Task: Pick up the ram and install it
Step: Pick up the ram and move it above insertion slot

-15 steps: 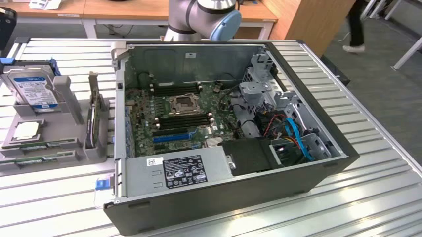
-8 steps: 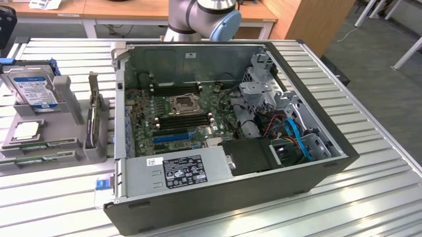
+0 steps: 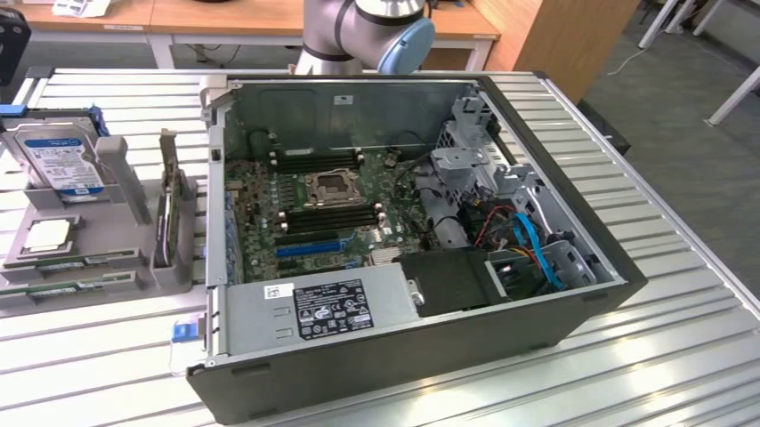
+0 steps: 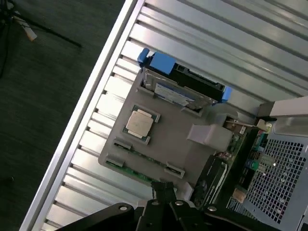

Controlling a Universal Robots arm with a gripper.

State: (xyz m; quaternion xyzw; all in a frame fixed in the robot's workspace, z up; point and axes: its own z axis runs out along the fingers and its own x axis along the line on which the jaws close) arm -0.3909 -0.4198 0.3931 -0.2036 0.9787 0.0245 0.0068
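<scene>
Ram (image 3: 74,263) stands on its long edge in a grey holder (image 3: 131,191) near the counter (image 3: 594,374) edge on the exterior view's left, just beside the open case (image 3: 416,391). It rests along the holder's near side, and a second stick (image 3: 60,291) lies parallel to it, closer to the counter's near edge. On the same holder, a drive (image 3: 60,160) stands toward the far edge and a processor (image 3: 48,234) lies between the drive and the sticks.

In the wrist view, the ram (image 4: 144,156) shows as a thin green strip held between small grey clips at its two ends. The claw (image 4: 164,188) hangs above that side of the holder with its black fingers pressed together. It grips nothing and is clear of the stick. The arm (image 3: 362,27) rises at the counter's far edge, behind the case.

The stick looks light, stiff and thin, and probably brittle if bent or levered against the clips. Its chips and contact edge are likely the delicate parts. The safer hold would seem to be along the long bare upper edge near the middle, so it lifts level, rather than on the flat face. Standing on edge in the holder, it offers its upper long edge to pinch.

Inside the case the black slots (image 3: 333,216) beside the socket look unfilled.
</scene>
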